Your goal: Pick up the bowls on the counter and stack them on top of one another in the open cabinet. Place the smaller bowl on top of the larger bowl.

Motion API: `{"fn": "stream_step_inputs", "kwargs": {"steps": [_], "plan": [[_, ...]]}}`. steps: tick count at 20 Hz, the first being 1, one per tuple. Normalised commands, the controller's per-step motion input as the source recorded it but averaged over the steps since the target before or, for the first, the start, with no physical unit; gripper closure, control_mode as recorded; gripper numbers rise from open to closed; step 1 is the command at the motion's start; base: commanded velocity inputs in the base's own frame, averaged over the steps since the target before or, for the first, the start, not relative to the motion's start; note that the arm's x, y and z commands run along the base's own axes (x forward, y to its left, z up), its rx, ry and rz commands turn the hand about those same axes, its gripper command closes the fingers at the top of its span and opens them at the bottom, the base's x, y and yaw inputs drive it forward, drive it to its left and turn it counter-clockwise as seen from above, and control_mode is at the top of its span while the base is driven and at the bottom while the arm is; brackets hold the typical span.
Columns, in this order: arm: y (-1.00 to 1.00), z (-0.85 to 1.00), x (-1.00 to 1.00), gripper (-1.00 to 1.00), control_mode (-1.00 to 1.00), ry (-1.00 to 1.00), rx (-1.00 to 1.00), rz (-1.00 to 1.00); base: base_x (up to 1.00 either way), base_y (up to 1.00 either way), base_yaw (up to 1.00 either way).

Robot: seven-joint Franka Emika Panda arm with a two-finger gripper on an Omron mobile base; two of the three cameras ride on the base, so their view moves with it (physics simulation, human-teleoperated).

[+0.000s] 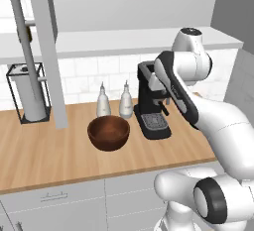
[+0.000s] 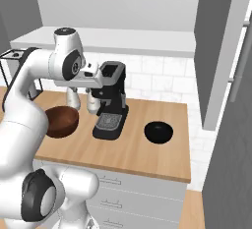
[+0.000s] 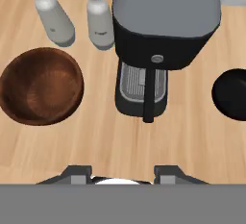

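Nearest, the fingers (image 3: pixel 123 171) hang over the light-brown wood-grain tabletop (image 3: pixel 105 146), parted and holding nothing; nothing is stacked yet. The round dark reddish-brown wooden bowl (image 3: pixel 42 91) sits at ten o'clock of them, the smaller black bowl (image 3: pixel 231 94) at two o'clock, the black coffee machine (image 3: pixel 158 35) between. Farthest, the open grey cabinet (image 2: pixel 113 7) holds no bowl that I can see; by my judgement, both pickups and the stacking remain.

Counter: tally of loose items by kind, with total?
Bowls: 2, wooden bowl and black bowl
White bottles: 2
Coffee machine: 1
Wire rack: 1
Total: 6
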Motion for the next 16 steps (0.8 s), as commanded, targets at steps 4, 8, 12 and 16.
{"fn": "stream_step_inputs", "kwargs": {"steps": [4,8,12,16], "plan": [[-0.48,-0.11,-0.04,-1.00,-1.00,0.00,0.00,-0.10,0.00,0.00,0.00],[-1.00,-0.34,0.00,-1.00,-1.00,0.00,0.00,-0.42,0.00,0.00,0.00],[-1.00,-0.42,0.00,-1.00,-1.00,0.00,0.02,-0.49,0.00,0.00,0.00],[-1.00,-0.48,0.12,-1.00,-1.00,0.00,0.15,-0.54,0.00,0.00,0.00]]}}
